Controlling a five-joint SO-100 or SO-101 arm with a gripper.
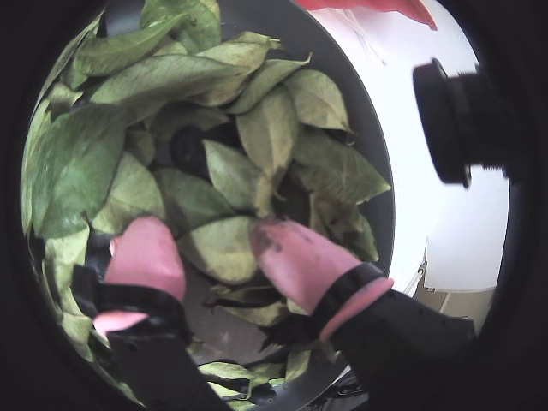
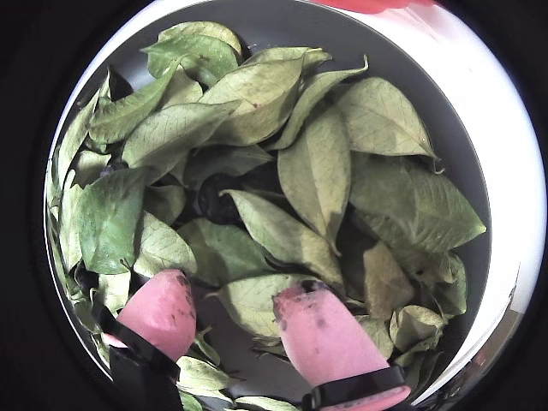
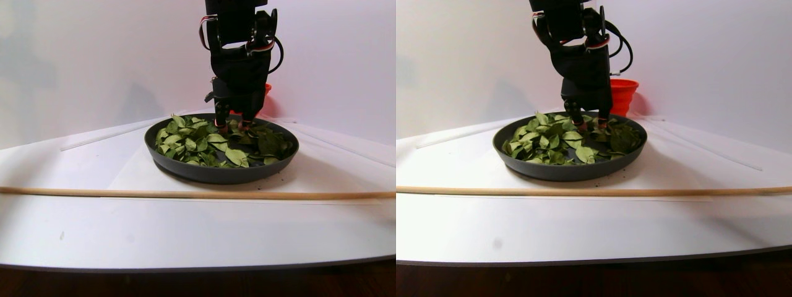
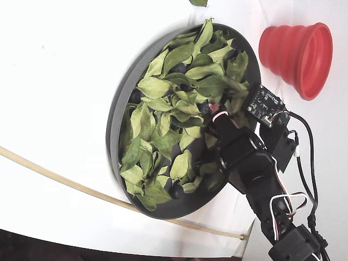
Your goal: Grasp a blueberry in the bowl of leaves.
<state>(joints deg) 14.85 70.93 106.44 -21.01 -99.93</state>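
Pink pincer [image 2: 231, 321] tips spread apart, empty, pressed among leaves [image 2: 317, 171] in bowl [image 4: 117, 109], one leaf between them.

Spread pincer [image 1: 218, 248] over leaves [image 1: 171, 81]

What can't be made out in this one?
- Blueberries: mostly buried under the leaves in both wrist views; only dark patches show.
- Gripper contact: whether the open jaws touch a berry is hidden by leaves.
- Red cup: cut off by the top edge in both wrist views.
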